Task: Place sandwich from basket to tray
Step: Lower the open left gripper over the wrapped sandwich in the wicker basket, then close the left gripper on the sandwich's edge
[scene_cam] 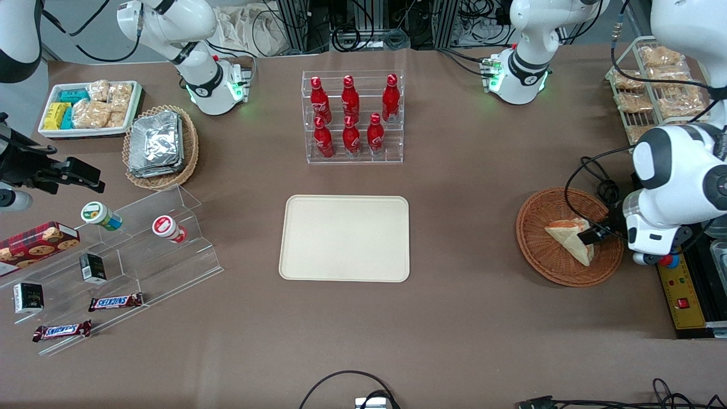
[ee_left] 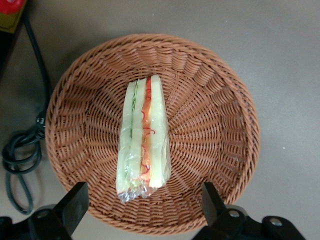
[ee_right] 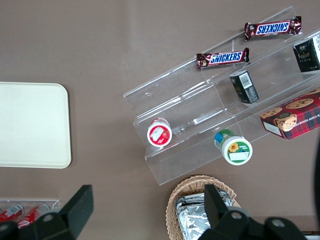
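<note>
A brown cloth [scene_cam: 466,318] covers the whole table, evenly lit. At its edge farthest from the front camera, black cables [scene_cam: 363,28] and metal frames [scene_cam: 295,23] crowd together.

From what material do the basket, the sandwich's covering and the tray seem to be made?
The basket looks like woven wicker, reddish-brown and matte: its interlaced strands show clearly. The sandwich seems wrapped in thin clear film, since it glints and bunches at one end. The tray is probably plastic, cream and smooth, with rounded corners and a low rim. The gripper hovers open above the sandwich.
</note>
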Controlling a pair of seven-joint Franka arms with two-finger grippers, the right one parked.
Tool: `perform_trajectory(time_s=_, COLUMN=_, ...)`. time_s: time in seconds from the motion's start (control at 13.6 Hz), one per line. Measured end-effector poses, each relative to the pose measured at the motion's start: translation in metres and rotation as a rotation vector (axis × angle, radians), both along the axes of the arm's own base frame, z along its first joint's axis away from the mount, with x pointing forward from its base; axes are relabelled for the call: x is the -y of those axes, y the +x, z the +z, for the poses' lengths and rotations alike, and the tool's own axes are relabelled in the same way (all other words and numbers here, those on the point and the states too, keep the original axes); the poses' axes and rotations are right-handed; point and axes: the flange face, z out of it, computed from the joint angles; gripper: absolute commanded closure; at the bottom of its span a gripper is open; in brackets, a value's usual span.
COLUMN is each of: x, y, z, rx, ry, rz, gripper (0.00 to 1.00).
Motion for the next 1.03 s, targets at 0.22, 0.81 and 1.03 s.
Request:
perform_trajectory(time_s=0.22, x=-0.01, y=-0.012, z=-0.029, rx=0.034, ry=0.005, rz=0.03, gripper=0.0)
perform_trajectory(time_s=0.81, x=-0.023, y=-0.03, z=-0.094, rx=0.019, ry=-0.005, rz=0.062, gripper=0.58)
perform_trajectory(time_s=1.03, x=-0.02, y=-0.023, z=-0.091, rx=0.033, ry=-0.007, rz=0.055, gripper=0.88)
